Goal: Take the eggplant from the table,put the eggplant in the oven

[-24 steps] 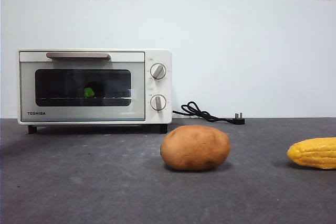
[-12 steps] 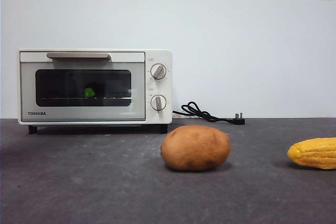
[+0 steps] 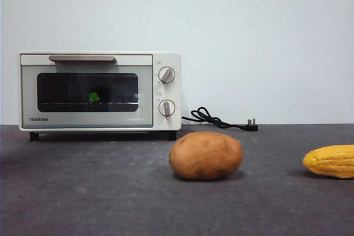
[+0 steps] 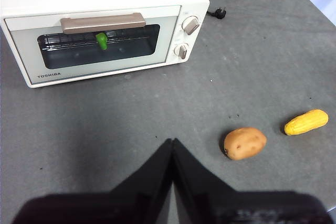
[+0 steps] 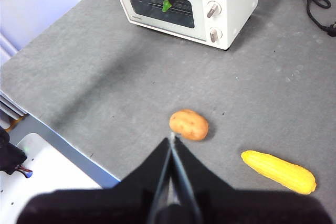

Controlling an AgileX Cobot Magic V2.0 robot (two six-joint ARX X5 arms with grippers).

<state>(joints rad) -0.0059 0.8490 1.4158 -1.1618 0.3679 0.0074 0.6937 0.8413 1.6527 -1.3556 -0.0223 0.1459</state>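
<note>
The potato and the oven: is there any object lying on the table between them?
No. In the left wrist view only bare table lies between the potato and the oven; the corn lies beyond the potato.

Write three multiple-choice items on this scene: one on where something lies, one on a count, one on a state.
1. Where is the eggplant?
A. Beside the potato on the table
B. Inside the oven, behind the glass door
C. On top of the oven

2. How many round knobs does the oven have?
A. One
B. Two
C. Four

3. How is the oven door?
A. Shut
B. Hanging fully open
C. Taken off

Answers:
1 B: only the green stem of the eggplant shows through the window of the oven, while the potato and the corn lie on the table.
2 B: two knobs sit one above the other beside the door.
3 A: the door stands flat against the front, handle at the top.
</note>
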